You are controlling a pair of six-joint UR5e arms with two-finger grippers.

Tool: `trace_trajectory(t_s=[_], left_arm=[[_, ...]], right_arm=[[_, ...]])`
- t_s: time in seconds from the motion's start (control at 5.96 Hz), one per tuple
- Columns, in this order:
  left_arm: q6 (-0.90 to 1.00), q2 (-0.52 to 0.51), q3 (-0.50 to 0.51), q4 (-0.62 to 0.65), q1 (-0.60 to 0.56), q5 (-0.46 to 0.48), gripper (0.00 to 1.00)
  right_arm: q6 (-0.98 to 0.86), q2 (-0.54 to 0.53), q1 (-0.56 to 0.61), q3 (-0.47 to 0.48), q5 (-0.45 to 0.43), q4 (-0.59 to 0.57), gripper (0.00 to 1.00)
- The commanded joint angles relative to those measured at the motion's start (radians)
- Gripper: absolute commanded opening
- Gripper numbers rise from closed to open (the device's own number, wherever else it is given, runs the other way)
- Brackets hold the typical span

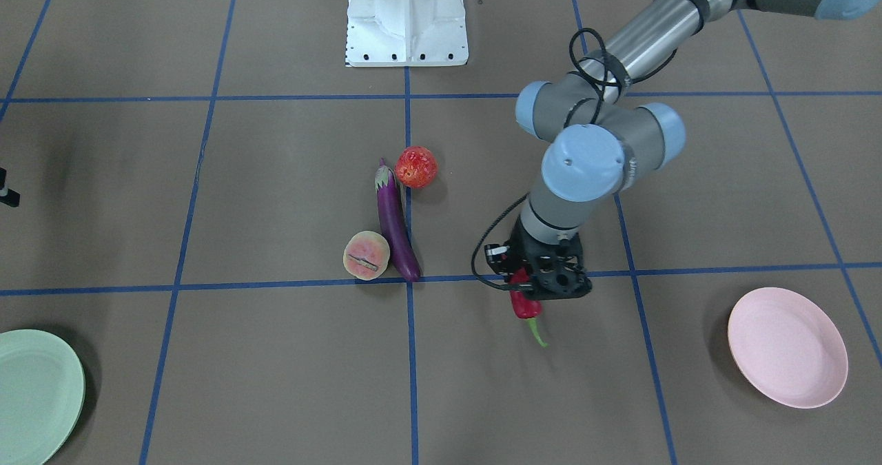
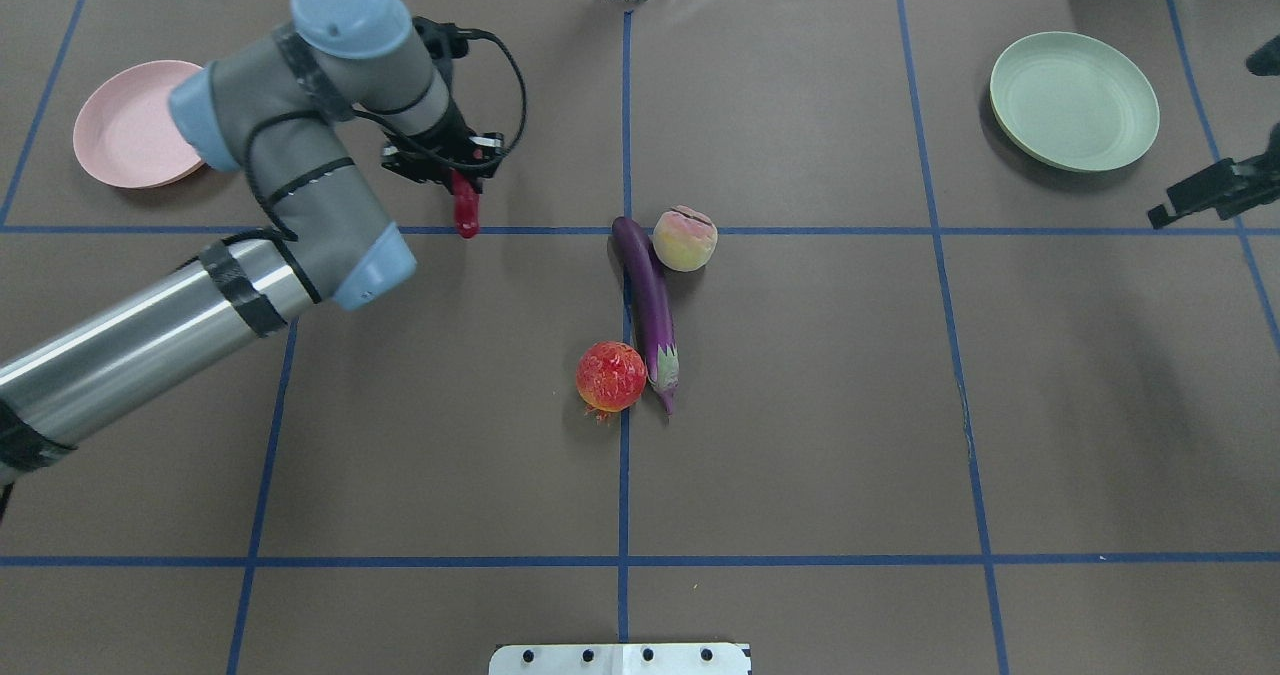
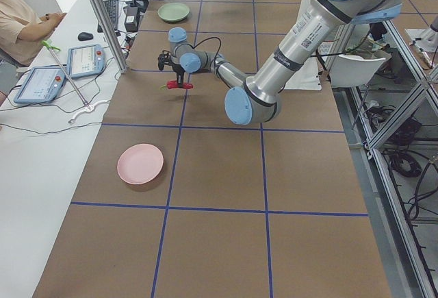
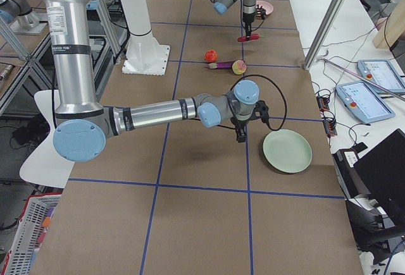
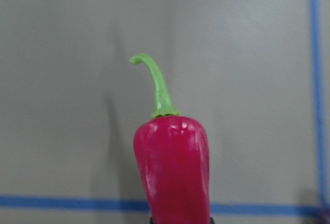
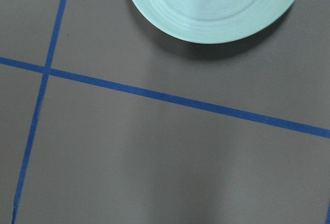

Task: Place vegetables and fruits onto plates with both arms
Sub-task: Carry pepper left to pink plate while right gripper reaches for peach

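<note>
My left gripper [image 1: 530, 291] is shut on the red chili [image 1: 525, 304] and holds it above the table, green stem pointing away; the chili fills the left wrist view [image 5: 172, 167]. The pale pink plate [image 1: 787, 346] lies empty beyond it, to the robot's left. The purple eggplant [image 2: 648, 300], pomegranate [image 2: 611, 376] and peach half [image 2: 685, 238] lie together at the table's middle. My right gripper [image 2: 1210, 190] hovers near the empty mint green plate [image 2: 1074, 100], whose rim shows in the right wrist view [image 6: 216, 28]. Its fingers are not visible.
The white base block [image 1: 406, 17] stands at the robot's edge of the table. Blue tape lines cross the brown table. An operator [image 3: 24, 20], tablets and metal posts stand along the far side.
</note>
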Motion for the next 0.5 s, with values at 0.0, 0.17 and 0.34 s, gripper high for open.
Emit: trace_trajectory(t_s=[0.0, 0.17, 0.34], left_arm=[[0.187, 0.123, 0.002, -0.013, -0.158, -0.061, 0.00], [0.303, 0.160, 0.043, -0.005, -0.250, -0.063, 0.00], [0.427, 0.167, 0.133, -0.005, -0.304, -0.063, 0.00]], right_arm=[[0.299, 0.143, -0.119, 0.007, -0.024, 0.003, 1.00], [0.427, 0.192, -0.197, 0.023, -0.092, 0.003, 1.00], [0.566, 0.247, -0.278, 0.041, -0.154, 0.003, 1.00]])
